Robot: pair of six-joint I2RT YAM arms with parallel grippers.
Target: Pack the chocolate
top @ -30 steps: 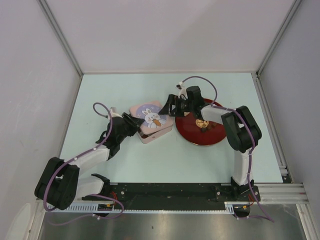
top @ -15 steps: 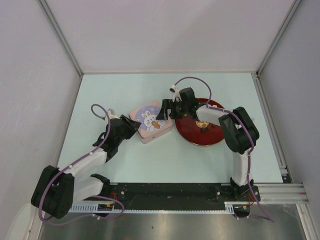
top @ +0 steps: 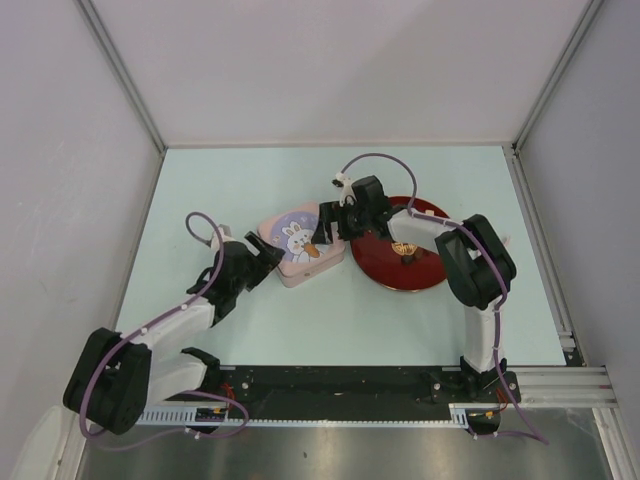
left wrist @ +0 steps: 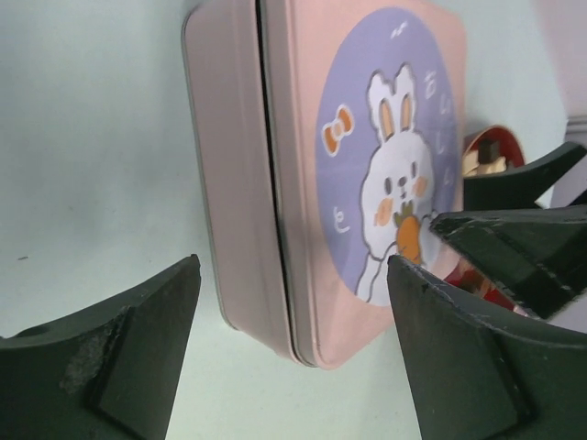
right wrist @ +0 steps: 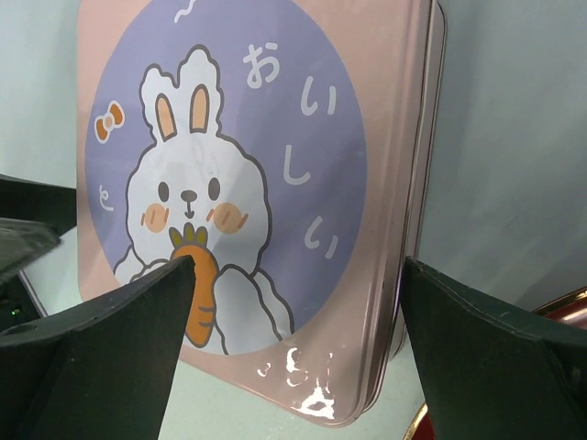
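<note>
The pink tin (top: 298, 243) with a rabbit lid lies closed left of the red plate (top: 415, 272). A small chocolate piece (top: 403, 247) sits on the plate; any chocolate inside the tin is hidden. My left gripper (top: 264, 260) is open at the tin's near-left corner, and in the left wrist view the tin (left wrist: 275, 183) sits just beyond the left gripper (left wrist: 292, 275), untouched. My right gripper (top: 335, 222) hovers open over the tin's right side. In the right wrist view the lid (right wrist: 275, 137) lies under the right gripper (right wrist: 298, 266).
The plate's rim (left wrist: 491, 147) shows behind the right fingers (left wrist: 523, 238) in the left wrist view. White walls enclose the pale green table (top: 220, 190) at the back and both sides. The arm bases stand along the near edge.
My left gripper has opened and let go of the tin's corner. My right gripper has moved only slightly over the tin's lid, staying open.
</note>
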